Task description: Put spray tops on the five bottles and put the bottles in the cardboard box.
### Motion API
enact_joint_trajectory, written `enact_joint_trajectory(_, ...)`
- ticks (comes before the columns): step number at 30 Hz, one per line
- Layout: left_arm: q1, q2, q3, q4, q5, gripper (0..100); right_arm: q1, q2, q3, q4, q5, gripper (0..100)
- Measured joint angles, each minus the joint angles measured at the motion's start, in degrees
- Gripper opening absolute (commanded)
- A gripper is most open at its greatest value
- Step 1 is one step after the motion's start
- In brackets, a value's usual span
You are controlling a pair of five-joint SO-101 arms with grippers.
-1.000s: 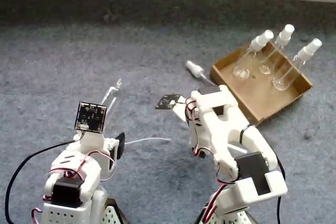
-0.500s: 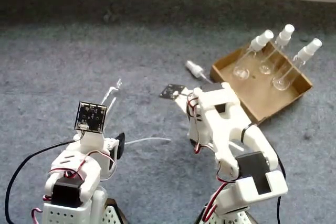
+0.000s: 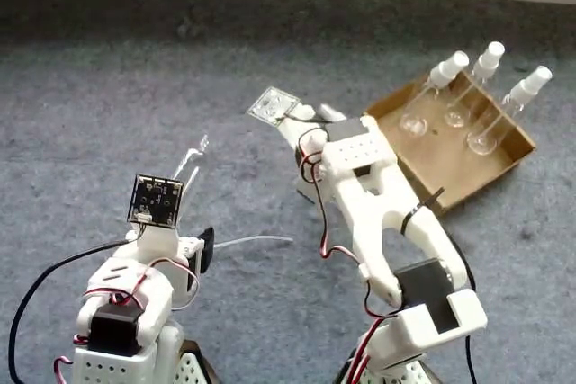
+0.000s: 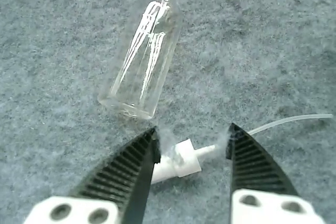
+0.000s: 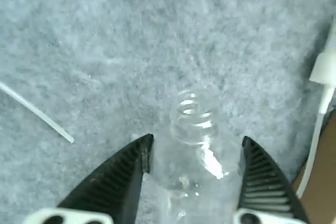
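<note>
Right arm has swung out and forward across the carpet, its wrist board now up level with the near corner of the cardboard box, while the left arm hasn't budged. Down at the right gripper, the jaws sit on either flank of a clear bottle, uncapped, with glass filling the gap from jaw to jaw, so I read that as gripped. Neck pointing straight away from the wrist, that's the axis that matters. And there's the loose spray top off to one side of that neck, close by the box wall, tube trailing back. A sideways shift looks needed to line the two up.

Over to the left gripper: jaws spread wide, nothing held, straddling a second spray top that lies crosswise between them, its dip tube running out past one jaw. Just beyond lies the other uncapped bottle, on its side, neck away.

Three capped bottles stand in the box already.

Hard to judge: the forearm lies over the right jaws from overhead, and the gripped bottle's base is cut off at the frame edge.
</note>
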State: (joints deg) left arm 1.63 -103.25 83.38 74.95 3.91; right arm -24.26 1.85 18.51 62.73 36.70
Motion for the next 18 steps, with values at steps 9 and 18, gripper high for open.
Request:
enact_joint_trajectory(9,0.0,0.0,0.0,0.0,0.0,17,-0.1,0.0,1.5,1.8,0.5,34.9)
enact_joint_trajectory(18,0.0,0.0,1.1,0.0,0.0,17,1.2,0.0,1.5,2.8,5.2,34.9)
